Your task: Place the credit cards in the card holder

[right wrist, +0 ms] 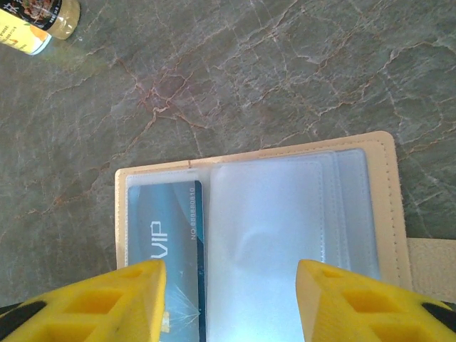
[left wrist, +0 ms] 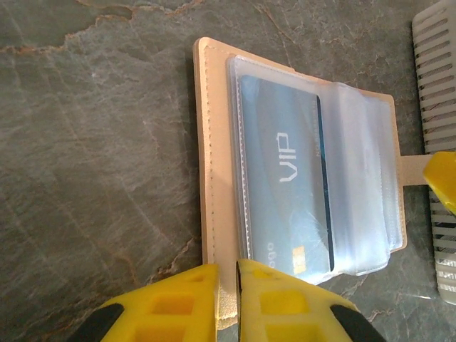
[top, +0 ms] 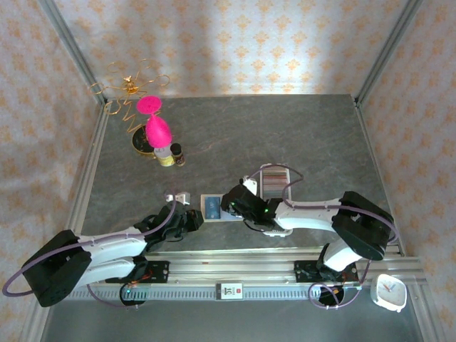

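Note:
The tan card holder (left wrist: 214, 142) lies open on the dark table, between the two arms (top: 213, 206). A blue credit card (left wrist: 285, 171) marked VIP sits inside its left clear sleeve (right wrist: 160, 228). The other clear sleeves (right wrist: 278, 228) look empty. My left gripper (left wrist: 228, 292) is shut on the card holder's near beige edge. Just above the sleeves, my right gripper (right wrist: 229, 285) hangs with its jaws open and nothing between them. Its yellow fingertip (left wrist: 443, 182) shows by the snap tab (right wrist: 431, 263). More thin cards stand in a white tray (top: 274, 182).
The white slotted tray (left wrist: 434, 71) lies right beside the card holder. Two small bottles (top: 171, 155) (right wrist: 35, 21), a pink hourglass-shaped object (top: 153, 121) and a gold wire ornament (top: 132, 85) stand at the back left. A white clock (top: 390, 292) sits off the table at the front right.

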